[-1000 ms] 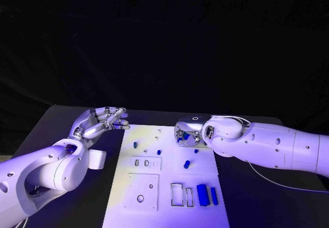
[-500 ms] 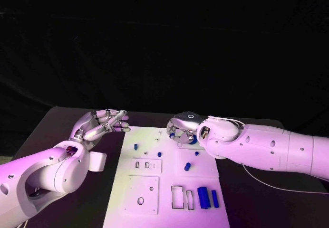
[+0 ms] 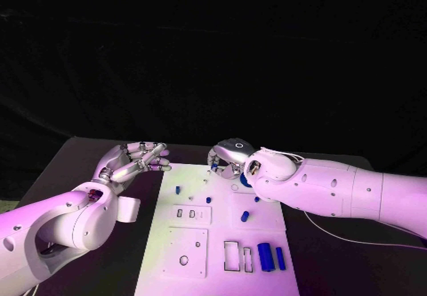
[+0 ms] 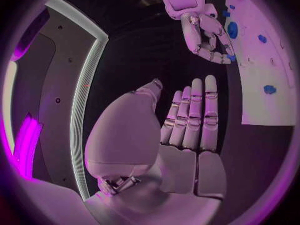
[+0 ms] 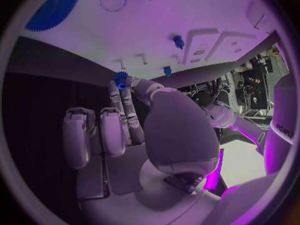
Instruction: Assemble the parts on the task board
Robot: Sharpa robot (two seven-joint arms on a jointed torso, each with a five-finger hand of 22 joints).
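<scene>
The white task board [image 3: 223, 231] lies mid-table with several blue parts on it: a peg [image 3: 177, 189], a stub [image 3: 245, 216] and two bars [image 3: 263, 254] near its front. My right hand [image 3: 228, 158] hovers over the board's far end. Its thumb and a finger pinch a small blue gear [image 5: 120, 79] just above the board [image 5: 156, 20]. A large blue gear [image 5: 53, 7] lies flat on the board nearby. My left hand [image 3: 133, 161] hangs off the board's far left corner, fingers straight [image 4: 190, 120] and holding nothing. The left wrist view shows my right hand [image 4: 203, 30] beside the board [image 4: 265, 105].
A small white box [image 3: 127, 208] is fixed to my left wrist, above the black table [image 3: 66, 163]. A thin cable [image 3: 356, 237] trails under my right arm. Cut-out plates [image 3: 185, 246] and slots [image 3: 236, 254] fill the board's front half.
My right hand has moved left and farther away over the board's far end, carrying the small gear. The left hand has hardly moved.
</scene>
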